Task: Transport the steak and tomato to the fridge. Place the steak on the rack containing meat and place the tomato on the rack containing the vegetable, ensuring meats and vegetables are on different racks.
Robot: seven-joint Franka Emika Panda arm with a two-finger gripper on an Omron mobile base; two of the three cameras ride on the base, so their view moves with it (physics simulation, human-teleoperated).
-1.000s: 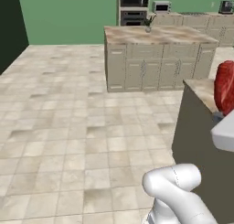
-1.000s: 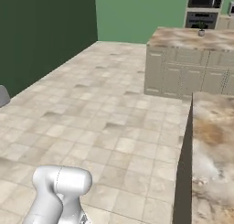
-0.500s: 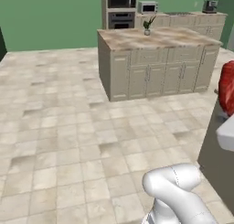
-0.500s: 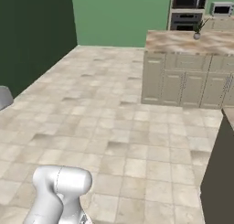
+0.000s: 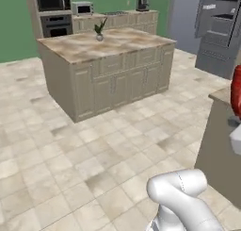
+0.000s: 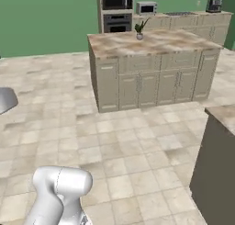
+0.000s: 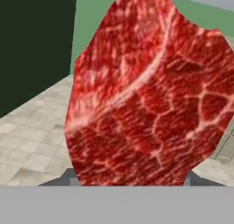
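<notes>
Nearest: hand view has the steak (image 7: 146, 90) right up against the camera, a big marbled red slab standing on end, long axis running from 6 up to 12 o'clock with a slight lean toward 1. Its lower edge drops behind the grey band, so the fingertips themselves are hidden; judging by how it hangs off the hand w/ nothing under it, the gripper is clamped on the steak, jaws wide open across its width. In the left base view a sliver of the same red meat (image 5: 236, 91) shows at 3 o'clock, at the frame edge, above a dark counter end (image 5: 219, 145).

Mid: tiled floor (image 6: 92, 141) all around the base. Kitchen island (image 5: 108, 70) w/ marble top sits at approx 12 o'clock in both base views, small potted plant (image 5: 99, 34) on it.

Far: wall oven stack (image 6: 115, 10) and microwave (image 6: 147, 8) along the green back wall. Fridge (image 5: 219, 32), grey, at approx 1–2 o'clock in the left base view, past the island's right end; its racks can be made out from here.

Key relation: steak is already in hand, so what counts is fridge vs gripper. The fridge lies well apart, ahead and to the right, w/ open floor between. My read: transit leg, base has to go past the island's right side before any rack placement. Tomato: can't tell where it is from these frames.
</notes>
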